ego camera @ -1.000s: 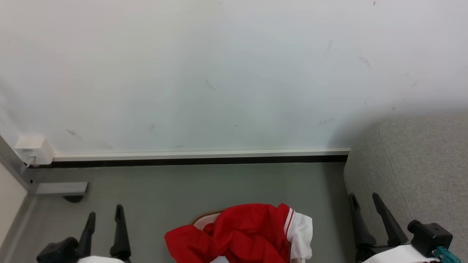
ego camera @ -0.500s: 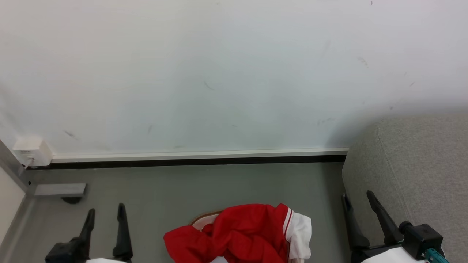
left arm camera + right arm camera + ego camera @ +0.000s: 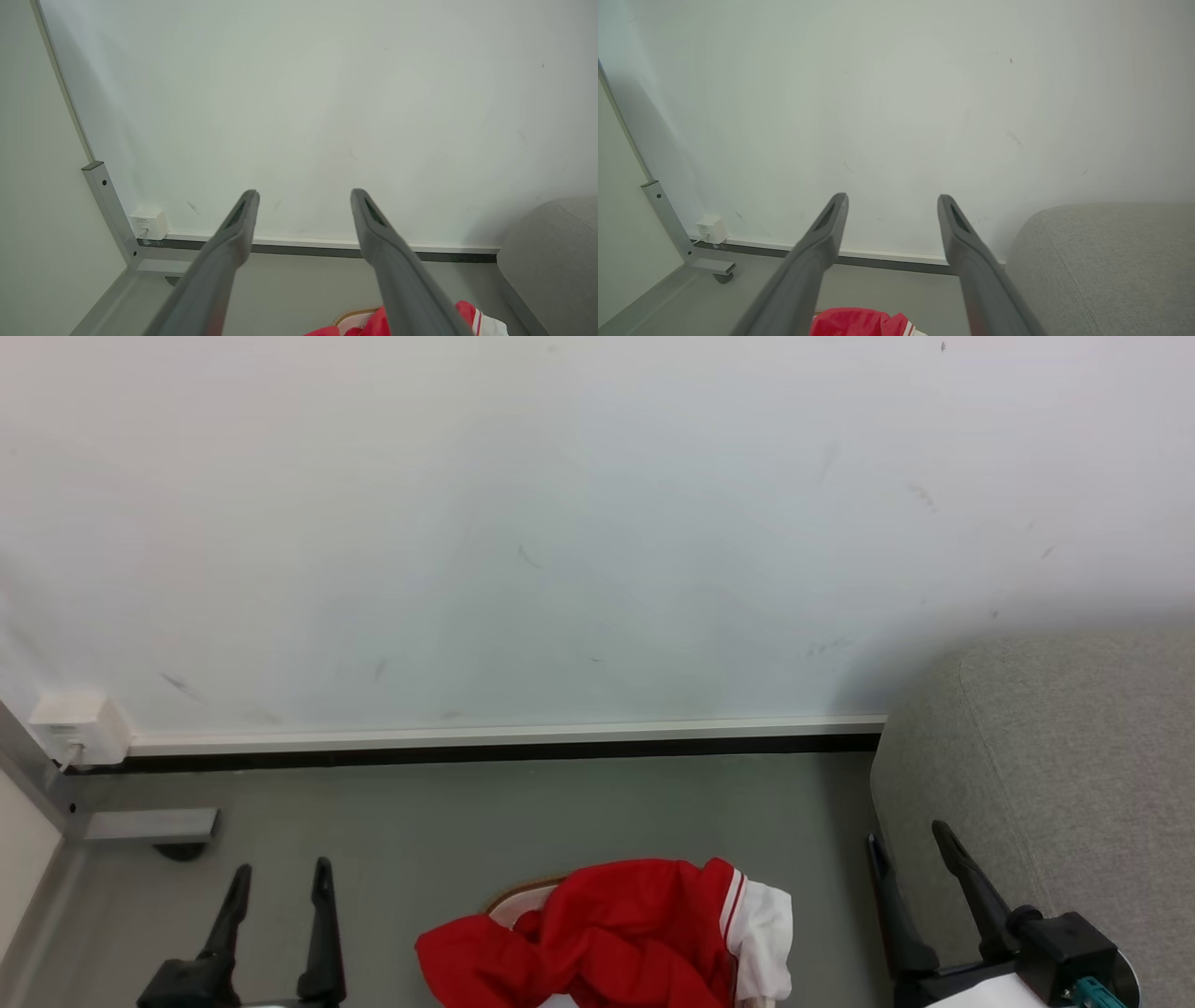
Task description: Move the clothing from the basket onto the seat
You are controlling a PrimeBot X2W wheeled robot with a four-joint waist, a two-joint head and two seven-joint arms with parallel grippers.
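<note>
Against the back, a pale wall [image 3: 560,523] rose behind everything. To my right, the seat [image 3: 1074,784] stood close to this wall, large and light grey, with a rounded padded edge turned toward the middle. The grey floor [image 3: 523,812] ran between them.

At the bottom of the head view, the basket [image 3: 516,896] stood on the floor to the left of the seat. I could see only a short piece of its brown rim. The clothing [image 3: 607,943] lay heaped in it and over its rim, red, with a white panel and striped trim falling on the side toward the seat.

The left hand [image 3: 283,866] hung left of the basket, its two fingers spread wide and holding nothing. The right hand [image 3: 906,833] hung right of the basket, in front of the seat's edge, also spread wide and holding nothing. Whether it touched the seat I could not tell. Both pointed toward the wall, not toward the heap.

I judged that the task was at its start, with the reach not yet made. The next move called for tilting one hand down over the heap, closing on a thick fold near the top, lifting it free of the rim, and carrying it right to the seat. The right hand seemed the better placed.
</note>
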